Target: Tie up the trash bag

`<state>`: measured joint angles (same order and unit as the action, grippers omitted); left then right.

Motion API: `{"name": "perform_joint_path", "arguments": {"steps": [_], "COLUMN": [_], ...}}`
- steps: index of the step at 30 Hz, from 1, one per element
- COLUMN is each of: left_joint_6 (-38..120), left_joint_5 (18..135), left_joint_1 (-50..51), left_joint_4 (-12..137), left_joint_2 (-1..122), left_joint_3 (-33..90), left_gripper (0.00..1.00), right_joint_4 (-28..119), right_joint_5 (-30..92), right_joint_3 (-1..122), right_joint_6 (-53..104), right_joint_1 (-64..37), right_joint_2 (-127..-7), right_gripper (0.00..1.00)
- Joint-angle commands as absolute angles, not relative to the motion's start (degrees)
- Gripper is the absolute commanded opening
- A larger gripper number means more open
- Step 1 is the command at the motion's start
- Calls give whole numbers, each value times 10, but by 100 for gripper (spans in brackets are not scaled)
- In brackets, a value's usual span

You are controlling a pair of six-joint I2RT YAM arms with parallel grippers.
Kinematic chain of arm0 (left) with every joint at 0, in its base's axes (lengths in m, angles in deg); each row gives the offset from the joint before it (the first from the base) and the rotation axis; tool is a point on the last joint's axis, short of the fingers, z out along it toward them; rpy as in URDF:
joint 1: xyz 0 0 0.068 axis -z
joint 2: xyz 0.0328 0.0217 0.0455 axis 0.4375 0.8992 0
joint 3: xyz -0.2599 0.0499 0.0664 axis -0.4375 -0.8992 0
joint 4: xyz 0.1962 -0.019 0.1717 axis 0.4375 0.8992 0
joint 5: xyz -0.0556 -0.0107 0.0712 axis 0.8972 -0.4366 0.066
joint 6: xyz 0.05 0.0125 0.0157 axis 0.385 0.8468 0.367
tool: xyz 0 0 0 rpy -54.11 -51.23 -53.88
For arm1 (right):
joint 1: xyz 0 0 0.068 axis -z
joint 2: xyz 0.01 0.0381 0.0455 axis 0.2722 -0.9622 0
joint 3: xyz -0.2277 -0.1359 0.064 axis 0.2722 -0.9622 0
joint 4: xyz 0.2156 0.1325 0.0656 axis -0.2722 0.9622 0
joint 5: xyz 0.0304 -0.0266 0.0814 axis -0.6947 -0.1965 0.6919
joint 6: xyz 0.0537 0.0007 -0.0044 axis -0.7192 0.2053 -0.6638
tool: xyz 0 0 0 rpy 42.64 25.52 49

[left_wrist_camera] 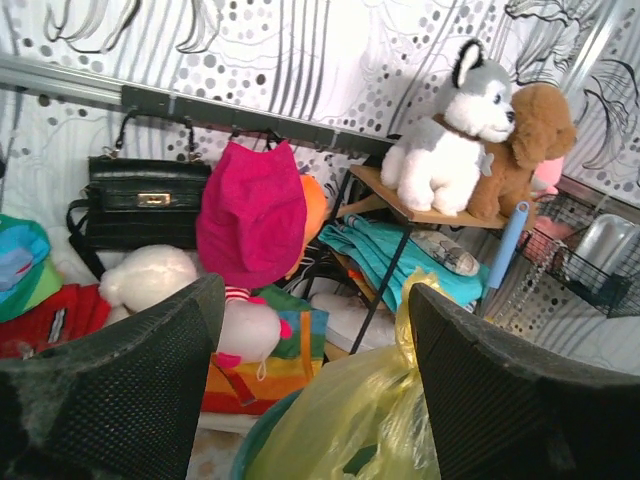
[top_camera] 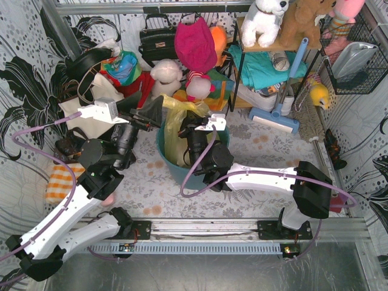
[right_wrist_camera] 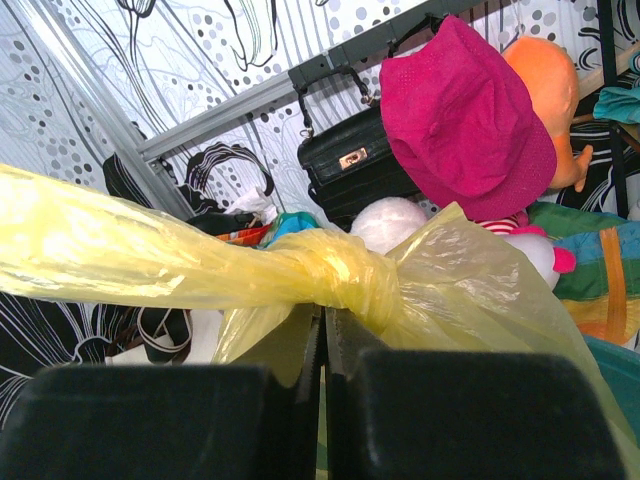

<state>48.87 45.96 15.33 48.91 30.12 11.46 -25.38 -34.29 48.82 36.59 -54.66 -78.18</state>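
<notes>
Cinching the knot (right_wrist_camera: 340,275) looks to be the step in hand. A twisted lump already sits in the neck of the trash bag (top_camera: 177,118), just above the right fingers (right_wrist_camera: 180,420). Those are pressed together with yellow film pinched in their seam. The left fingers (left_wrist_camera: 120,380) stand wide apart and hold nothing, and the bag's gathered top shows low between them.

To do this well, the left fingers should close on the loose tail that runs off to the left in the right wrist view. They should take it close to the knot rather than at its thin end, then pull level and away while the right side holds firm. A pull upward would likely lift the bag instead of tightening it. The film is thin, so a slow, steady draw seems safer than a jerk.

The bag stands inside the teal bin (top_camera: 176,174) on the worktop (top_camera: 267,151), between the two arms, with its upper part rising above the rim. What it holds cannot be made out.
</notes>
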Motion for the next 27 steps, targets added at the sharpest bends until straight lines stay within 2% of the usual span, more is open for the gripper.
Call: {"name": "perform_joint_path", "arguments": {"steps": [1, 9, 11, 15, 20, 27], "left_joint_6": [486, 485, 490, 493, 498, 438], "left_joint_5": [418, 337, 348, 467, 529, 721], "left_joint_1": [143, 143, 143, 143, 135, 39], "left_joint_4": [485, 454, 463, 502, 533, 520], "left_joint_2": [264, 199, 205, 235, 273, 289], "left_joint_3": [106, 72, 67, 73, 73, 63], "left_gripper": [83, 83, 84, 83, 79, 78], "right_joint_4": [-253, -234, -233, -232, -221, -213], "right_joint_5": [-338, -335, -334, -332, -331, -329], "right_joint_3": [505, 519, 520, 523, 528, 538], "right_joint_6": [357, 347, 347, 351, 351, 350], "right_joint_1": [-545, -545, -544, -545, -545, -545], "right_joint_2": [-783, -790, -791, -790, -788, -790], "right_gripper": [0, 0, 0, 0, 0, 0]}}
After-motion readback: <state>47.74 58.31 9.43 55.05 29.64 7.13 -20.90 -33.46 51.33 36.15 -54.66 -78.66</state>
